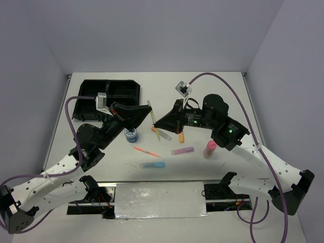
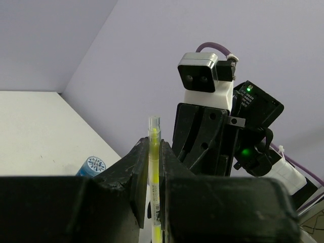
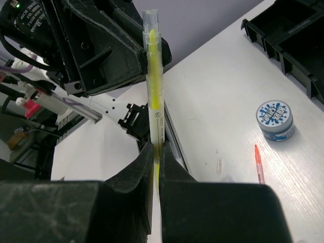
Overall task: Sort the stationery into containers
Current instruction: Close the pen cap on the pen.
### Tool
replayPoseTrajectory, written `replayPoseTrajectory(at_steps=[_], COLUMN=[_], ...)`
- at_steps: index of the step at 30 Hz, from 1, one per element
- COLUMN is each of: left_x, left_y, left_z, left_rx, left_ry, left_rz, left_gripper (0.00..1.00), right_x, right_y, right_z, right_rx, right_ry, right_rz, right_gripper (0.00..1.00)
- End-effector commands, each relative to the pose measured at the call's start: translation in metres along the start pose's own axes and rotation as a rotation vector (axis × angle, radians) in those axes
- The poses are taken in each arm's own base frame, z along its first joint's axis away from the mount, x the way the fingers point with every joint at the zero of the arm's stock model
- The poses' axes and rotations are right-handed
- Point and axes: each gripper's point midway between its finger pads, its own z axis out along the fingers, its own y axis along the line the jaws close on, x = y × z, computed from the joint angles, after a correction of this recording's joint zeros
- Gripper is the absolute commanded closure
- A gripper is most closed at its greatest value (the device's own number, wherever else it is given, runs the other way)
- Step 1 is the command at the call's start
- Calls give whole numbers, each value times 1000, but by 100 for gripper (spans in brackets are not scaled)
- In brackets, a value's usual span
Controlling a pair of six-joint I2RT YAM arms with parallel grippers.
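At about 10 o'clock on the table (image 1: 223, 101) we see the black tray (image 1: 109, 96), well apart from the loose stationery. The left gripper (image 1: 147, 114) hangs near the table's middle, its fingers pinched on the yellow pen (image 1: 150, 107). In its wrist view the pen stands upright between them, with the clear cap just above the fingertips. A blue-white jar (image 1: 131, 134) sits on the table at 6 o'clock from this gripper, close under it.

The right gripper (image 1: 157, 123) meets the left one tip to tip and is also clamped on the yellow pen. Its wrist view shows the pen rising a long way above its fingers. So the pen is held off the table by both grippers.

Towards 6 o'clock lie a pink pen (image 1: 147, 151) and a blue highlighter (image 1: 153, 165). At 5 o'clock from the grippers are a pale pen (image 1: 163, 135), an orange highlighter (image 1: 181, 135) and a purple highlighter (image 1: 182, 150). The pink-capped bottle (image 1: 210, 148) is farthest right, beside the right arm.
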Motion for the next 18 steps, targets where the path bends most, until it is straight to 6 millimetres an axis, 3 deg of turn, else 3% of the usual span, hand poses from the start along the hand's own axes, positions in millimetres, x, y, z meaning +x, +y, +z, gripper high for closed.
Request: replayPoseTrajectory(at_steps=[1, 4, 9, 10, 11, 13, 15, 18], left_x=[121, 112, 66, 49, 42, 27, 23, 17], left_y=[28, 29, 19, 7, 3, -8, -14, -19], left_z=[-46, -46, -40, -34, -33, -29, -27, -27], left_rx=[-39, -62, -138, -124, -121, -104, -85, -77], left_ry=[469, 451, 386, 354, 343, 329, 332, 322], left_rz=[-45, -16, 93, 111, 126, 157, 173, 180], left_gripper=[100, 100, 100, 95, 84, 74, 59, 47], right_x=[-135, -110, -45, -41, -37, -28, -26, -27], right_y=[54, 52, 27, 23, 21, 13, 7, 5], right_z=[-26, -15, 2, 3, 2, 3, 2, 1], right_rx=[-86, -141, -160, -147, -140, -118, -92, -70], right_ry=[-456, -386, -257, -255, -253, -249, -250, -252], right_rz=[-226, -232, -212, -205, -202, -187, -189, -198], right_gripper=[100, 100, 100, 100, 100, 100, 100, 100])
